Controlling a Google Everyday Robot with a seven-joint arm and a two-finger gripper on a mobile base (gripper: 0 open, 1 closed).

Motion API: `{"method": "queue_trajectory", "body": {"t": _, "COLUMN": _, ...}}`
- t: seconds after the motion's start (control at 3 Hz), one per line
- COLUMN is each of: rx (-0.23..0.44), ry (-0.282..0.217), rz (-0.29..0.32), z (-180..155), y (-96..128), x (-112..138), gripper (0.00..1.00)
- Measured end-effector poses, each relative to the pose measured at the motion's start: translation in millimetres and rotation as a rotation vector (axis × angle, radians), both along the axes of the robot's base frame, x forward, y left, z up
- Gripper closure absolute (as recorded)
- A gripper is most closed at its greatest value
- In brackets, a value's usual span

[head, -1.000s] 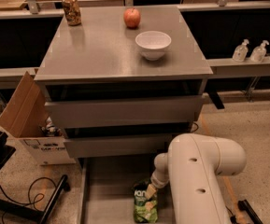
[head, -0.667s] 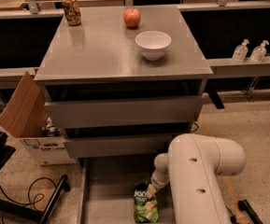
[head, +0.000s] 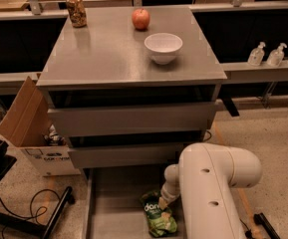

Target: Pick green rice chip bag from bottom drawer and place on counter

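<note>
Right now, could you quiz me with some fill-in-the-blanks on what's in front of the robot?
The pincer is down in the bottom drawer, at the rice chip bag, whose colour is ____. The counter holds ____ things. The white one is a ____.
Missing: green; three; bowl.

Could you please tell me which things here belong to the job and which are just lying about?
Job: green rice chip bag, bottom drawer, counter, gripper down at the bag's top edge.
Lying about: drink can, apple, white bowl, pump bottles, cardboard box.
</note>
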State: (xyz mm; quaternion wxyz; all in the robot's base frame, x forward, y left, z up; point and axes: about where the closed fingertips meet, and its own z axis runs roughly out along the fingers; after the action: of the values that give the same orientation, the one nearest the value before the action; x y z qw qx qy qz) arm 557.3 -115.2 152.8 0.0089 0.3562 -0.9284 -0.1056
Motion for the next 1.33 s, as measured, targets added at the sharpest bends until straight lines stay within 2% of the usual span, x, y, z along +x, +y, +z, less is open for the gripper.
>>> {"method": "queue_trajectory", "body": {"t": 0.33, "rx": -0.005, "ry": -0.006, "rz": -0.005, "z": 4.3, "y": 0.0, "x": -3.9, "gripper": 1.0}}
{"method": "queue_trajectory", "body": {"t": 0.67, "rx": -0.034, "ry": -0.064, "rz": -0.015, "z": 37.9, "y": -0.7, "x": -12.1, "gripper": 1.0}}
{"method": "queue_trajectory", "body": {"t": 1.0, "rx": -0.035, "ry": -0.209, "rz": -0.019, "z": 101.2, "y": 4.1, "x": 10.9, "gripper": 1.0}}
{"method": "queue_trajectory", "body": {"t": 1.33, "rx": -0.002, "ry": -0.24, "rz": -0.026, "z": 157.4, "y": -2.4, "x": -19.0, "gripper": 1.0}}
